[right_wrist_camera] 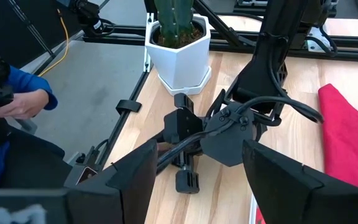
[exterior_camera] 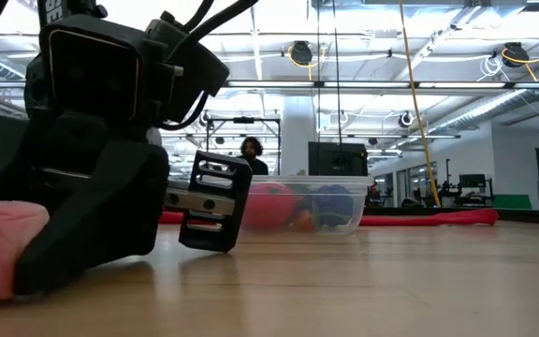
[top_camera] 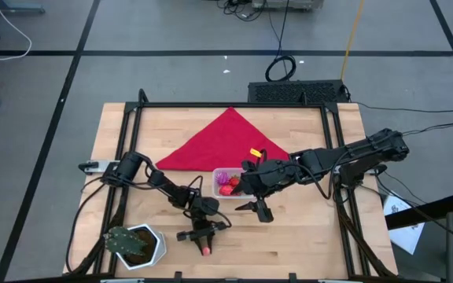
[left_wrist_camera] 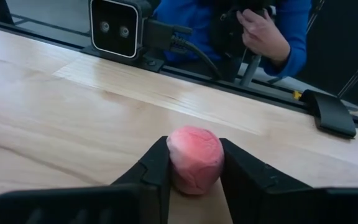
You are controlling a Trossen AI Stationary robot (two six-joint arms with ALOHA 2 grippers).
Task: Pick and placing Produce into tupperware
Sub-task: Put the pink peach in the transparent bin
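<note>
Your left gripper point(top_camera: 205, 245) sits low near the bench's point(top_camera: 305, 236) front edge, fingers point(left_wrist_camera: 151, 171) clenched on a pink-red toy fruit point(left_wrist_camera: 195, 158) resting at the wood. Just beside it toward the front left corner stands the white hexagonal plant pot point(top_camera: 141, 245), so you have little room on that side; bare wood lies open to its right. Your right gripper point(top_camera: 259, 209) hangs just beside the tupperware point(top_camera: 217, 174), jaws spread and holding nothing. The tupperware sits mid-bench, touching the red cloth's point(top_camera: 222, 141) near edge, with red and purple produce point(top_camera: 228, 182) inside. In the left wrist view, a person's hand point(left_wrist_camera: 263, 31) shows beyond the bench's front rail.
</note>
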